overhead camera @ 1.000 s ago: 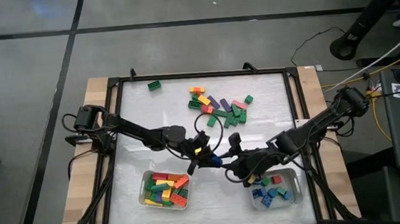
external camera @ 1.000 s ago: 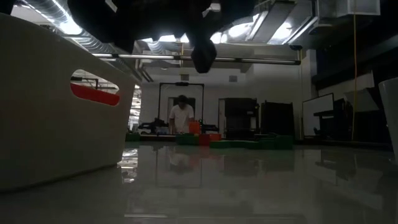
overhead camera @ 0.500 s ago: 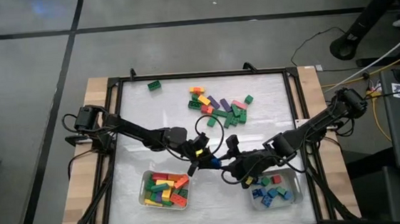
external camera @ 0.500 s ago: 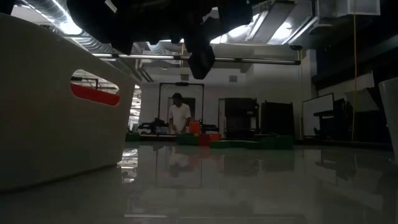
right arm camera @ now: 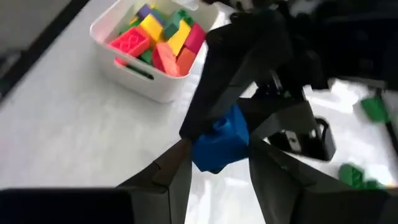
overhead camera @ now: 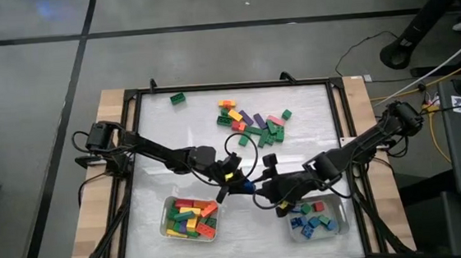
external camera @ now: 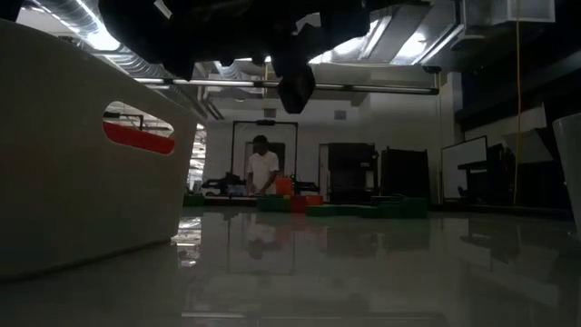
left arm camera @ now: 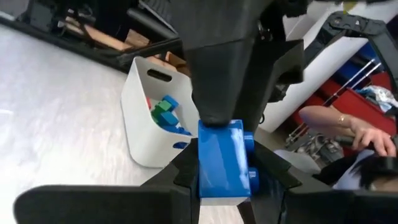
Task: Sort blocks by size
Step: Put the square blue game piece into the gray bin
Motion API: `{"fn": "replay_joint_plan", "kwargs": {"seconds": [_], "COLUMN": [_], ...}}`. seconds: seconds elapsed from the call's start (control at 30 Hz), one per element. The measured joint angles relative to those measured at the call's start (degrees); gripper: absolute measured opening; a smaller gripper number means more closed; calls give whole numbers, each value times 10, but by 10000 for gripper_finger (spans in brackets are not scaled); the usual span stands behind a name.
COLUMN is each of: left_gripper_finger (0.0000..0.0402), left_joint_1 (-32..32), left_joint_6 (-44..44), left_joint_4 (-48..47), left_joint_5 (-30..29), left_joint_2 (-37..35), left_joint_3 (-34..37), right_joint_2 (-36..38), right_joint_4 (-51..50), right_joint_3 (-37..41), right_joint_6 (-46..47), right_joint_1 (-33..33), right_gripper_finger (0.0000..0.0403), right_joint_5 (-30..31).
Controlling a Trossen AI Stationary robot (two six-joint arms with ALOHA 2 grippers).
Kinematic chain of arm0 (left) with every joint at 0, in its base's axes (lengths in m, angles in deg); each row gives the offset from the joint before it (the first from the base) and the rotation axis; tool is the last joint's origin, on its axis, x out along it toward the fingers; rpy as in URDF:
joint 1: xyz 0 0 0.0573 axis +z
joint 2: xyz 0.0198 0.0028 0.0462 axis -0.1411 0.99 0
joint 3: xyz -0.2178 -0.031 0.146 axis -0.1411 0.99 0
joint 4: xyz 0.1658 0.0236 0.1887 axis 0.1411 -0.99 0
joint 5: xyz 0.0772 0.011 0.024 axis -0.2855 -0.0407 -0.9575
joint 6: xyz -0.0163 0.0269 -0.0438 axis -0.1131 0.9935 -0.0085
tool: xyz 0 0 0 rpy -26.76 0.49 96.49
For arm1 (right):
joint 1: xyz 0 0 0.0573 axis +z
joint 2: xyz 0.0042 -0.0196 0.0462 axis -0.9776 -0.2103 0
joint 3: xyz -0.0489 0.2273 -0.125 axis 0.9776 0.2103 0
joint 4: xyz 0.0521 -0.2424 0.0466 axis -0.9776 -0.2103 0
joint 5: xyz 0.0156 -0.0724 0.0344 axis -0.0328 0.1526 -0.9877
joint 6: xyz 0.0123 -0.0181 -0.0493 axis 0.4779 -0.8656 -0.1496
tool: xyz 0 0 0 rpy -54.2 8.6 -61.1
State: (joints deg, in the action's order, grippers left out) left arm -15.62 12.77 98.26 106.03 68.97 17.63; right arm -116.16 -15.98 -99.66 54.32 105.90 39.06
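Left gripper [overhead camera: 236, 180] and right gripper [overhead camera: 261, 186] meet mid-table, both clamped on 1 blue block [left arm camera: 222, 163]

The grey concrete floor [overhead camera: 206, 32] around the white-topped, wood-edged desk [overhead camera: 174, 142] is crossed by dark seams, with yellow and white cables [overhead camera: 425, 89] trailing at the right. Seen level across the glossy top, a dim workshop opens up — exposed silver ducts and bright ceiling lights [external camera: 399, 27] overhead, a pale far wall [external camera: 363, 123], dark cabinets [external camera: 349, 173] and a black frame [external camera: 263, 154]. A person in a white shirt [external camera: 262, 169] stands far back, behind low green and red blocks [external camera: 345, 209].
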Motion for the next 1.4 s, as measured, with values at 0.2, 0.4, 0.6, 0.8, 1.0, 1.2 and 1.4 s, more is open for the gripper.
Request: {"fn": "replay_joint_plan", "kwargs": {"seconds": [0.2, 0.4, 0.6, 0.8, 1.0, 1.2, 1.4], "left_gripper_finger": [82, 82, 82, 82, 82, 82, 82], "left_joint_1": [-2, -14, -23, -36, -42, -41, -39], "left_joint_6": [82, 183, 239, 306, 322, 322, 328], "left_joint_4": [4, 0, -7, -10, -11, -14, -28], "left_joint_5": [-11, -52, -71, -101, -125, -126, -140], "left_joint_2": [-2, -3, -3, -3, -3, -3, -2], "left_joint_3": [-3, -3, -3, -3, -2, -2, -1], "right_joint_2": [-1, -2, -2, -5, -5, -5, -5], "right_joint_4": [-72, -87, -93, -95, -113, -108, -96], "right_joint_3": [-45, -55, -55, -56, -56, -56, -56], "right_joint_6": [136, 218, 235, 233, 232, 232, 232], "right_joint_1": [0, 0, 0, 0, 0, 0, 0], "right_gripper_finger": [152, 152, 152, 152, 152, 152, 152], "right_joint_5": [3, 2, 5, 9, 0, -1, -9]}}
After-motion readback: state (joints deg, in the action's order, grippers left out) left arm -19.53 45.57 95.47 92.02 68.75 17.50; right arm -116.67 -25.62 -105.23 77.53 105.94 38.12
